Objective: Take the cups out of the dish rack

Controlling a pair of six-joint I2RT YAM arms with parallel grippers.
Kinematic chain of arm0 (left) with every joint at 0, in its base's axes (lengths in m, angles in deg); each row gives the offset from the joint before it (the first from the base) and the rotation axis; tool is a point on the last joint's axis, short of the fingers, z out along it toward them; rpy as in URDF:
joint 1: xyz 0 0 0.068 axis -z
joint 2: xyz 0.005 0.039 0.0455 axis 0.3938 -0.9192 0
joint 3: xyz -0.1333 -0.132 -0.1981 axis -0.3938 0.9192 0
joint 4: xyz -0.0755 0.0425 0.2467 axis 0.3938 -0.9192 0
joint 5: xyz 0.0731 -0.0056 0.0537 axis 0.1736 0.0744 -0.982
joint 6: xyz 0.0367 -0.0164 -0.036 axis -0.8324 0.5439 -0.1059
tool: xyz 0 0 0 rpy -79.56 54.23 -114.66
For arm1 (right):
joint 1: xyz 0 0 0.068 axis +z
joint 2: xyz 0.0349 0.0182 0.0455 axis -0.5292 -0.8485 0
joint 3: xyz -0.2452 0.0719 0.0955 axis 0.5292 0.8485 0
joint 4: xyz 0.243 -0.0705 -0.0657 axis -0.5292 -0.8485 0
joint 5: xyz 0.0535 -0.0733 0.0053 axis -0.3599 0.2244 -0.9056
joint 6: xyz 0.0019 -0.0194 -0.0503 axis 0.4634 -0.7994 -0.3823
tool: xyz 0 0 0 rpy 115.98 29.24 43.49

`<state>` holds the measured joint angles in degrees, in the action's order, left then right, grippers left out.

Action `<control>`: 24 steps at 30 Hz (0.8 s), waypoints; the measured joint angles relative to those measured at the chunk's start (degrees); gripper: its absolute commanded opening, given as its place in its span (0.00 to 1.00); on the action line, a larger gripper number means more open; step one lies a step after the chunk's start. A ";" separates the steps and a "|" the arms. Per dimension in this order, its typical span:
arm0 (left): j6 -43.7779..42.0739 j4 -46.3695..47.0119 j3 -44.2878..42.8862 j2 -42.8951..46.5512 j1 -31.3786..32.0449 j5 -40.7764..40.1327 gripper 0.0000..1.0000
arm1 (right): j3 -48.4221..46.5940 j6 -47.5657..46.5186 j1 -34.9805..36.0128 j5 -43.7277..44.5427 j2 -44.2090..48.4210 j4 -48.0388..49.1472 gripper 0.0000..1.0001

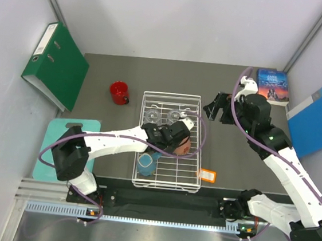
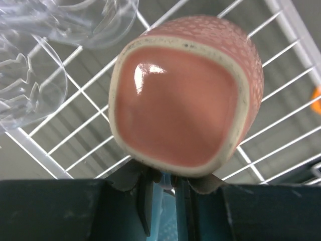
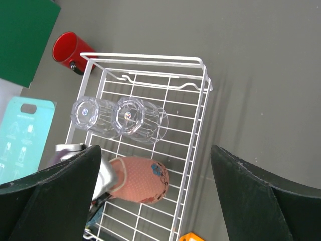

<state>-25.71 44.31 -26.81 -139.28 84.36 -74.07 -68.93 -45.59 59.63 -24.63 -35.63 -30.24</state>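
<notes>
The white wire dish rack stands mid-table, with an orange tag at its near right corner. Two clear tumblers stand upside down at its far end. My left gripper is shut on the handle of the salmon-pink mug, which is upside down over the rack floor; in the left wrist view the mug fills the frame above the gripper. The light-blue mug sits in the rack's near left. The red mug stands on the table left of the rack. My right gripper is open and empty, to the right of the rack's far end.
A green binder leans at the far left. A teal board lies by the left arm. A book and a blue folder are at the far right. The right wrist view shows the rack, tumblers and red mug.
</notes>
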 measured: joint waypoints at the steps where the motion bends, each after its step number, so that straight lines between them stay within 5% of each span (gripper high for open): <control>1: 0.02 0.02 0.70 -0.66 0.02 0.00 0.00 | 0.15 0.00 0.00 0.00 0.20 0.00 0.89; 20: 0.70 5.53 -0.68 -5.31 0.48 -8.94 0.01 | 2.05 -1.11 0.00 0.00 0.96 -0.13 0.89; 23: 0.70 4.50 -1.03 -5.53 0.48 -10.64 0.22 | 2.05 -1.49 0.00 0.00 0.92 -0.13 0.89; 24: 0.70 4.13 -1.03 -5.53 0.48 -11.08 0.36 | 2.05 -1.49 0.00 -0.02 0.92 -0.13 0.89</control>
<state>-25.01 48.44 -27.84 -144.81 84.84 -85.15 -66.87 -47.08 59.63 -24.65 -34.71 -30.38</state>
